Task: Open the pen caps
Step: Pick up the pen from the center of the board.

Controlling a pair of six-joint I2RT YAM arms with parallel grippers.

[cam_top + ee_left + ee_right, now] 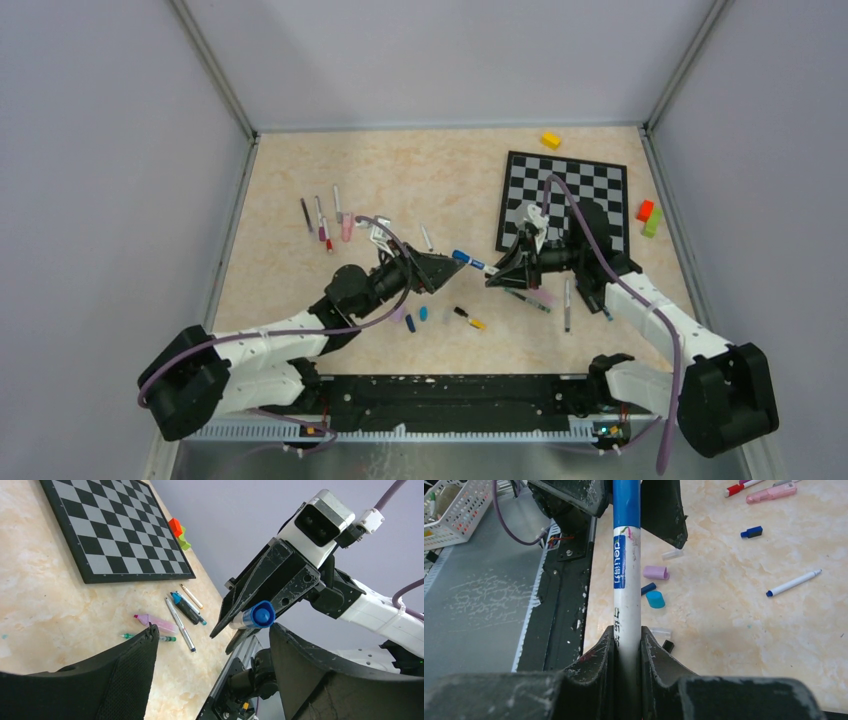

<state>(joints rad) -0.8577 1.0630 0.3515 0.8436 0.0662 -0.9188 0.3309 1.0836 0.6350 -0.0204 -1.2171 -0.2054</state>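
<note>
A white pen (626, 595) with a blue pen cap (626, 502) on its end is held above the table, and my right gripper (627, 635) is shut on its barrel. My left gripper (212, 630) is open, with its fingers wide apart on either side of the blue cap (260, 615); the cap sits close to the right finger. From above, the two grippers (450, 268) (492, 280) face each other with the pen (468, 260) between them. Loose caps lie on the table below: lilac (655, 572), blue (655, 599), navy (648, 588), clear (672, 554) and black (668, 646).
A chessboard (565, 200) lies at the back right, with a yellow block (551, 140) behind it and red and green blocks (648, 215) beside it. Several pens (565, 300) lie at the left (325, 225) and under my right arm. A pink highlighter (155, 623) lies near them.
</note>
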